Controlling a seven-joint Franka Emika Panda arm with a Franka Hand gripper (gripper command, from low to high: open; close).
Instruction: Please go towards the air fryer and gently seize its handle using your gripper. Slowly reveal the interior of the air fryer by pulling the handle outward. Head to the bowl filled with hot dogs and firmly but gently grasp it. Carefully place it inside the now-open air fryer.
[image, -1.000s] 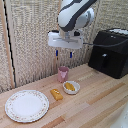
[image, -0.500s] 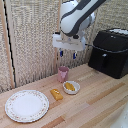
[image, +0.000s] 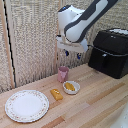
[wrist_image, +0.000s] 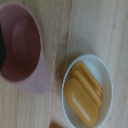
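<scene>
With the gripper (image: 73, 54) hanging empty, jaws apart, above the pink cup (image: 62, 74) and bowl (image: 71, 87), the air fryer (image: 109, 52) looks shut, so a descent now risks clipping that cup.

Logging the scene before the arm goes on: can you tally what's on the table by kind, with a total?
Air fryer: 1
Bowl with hot dogs: 1
Pink cup: 1
Patterned plate: 1
Orange-yellow block: 1
Total: 5 things on the table.
</scene>
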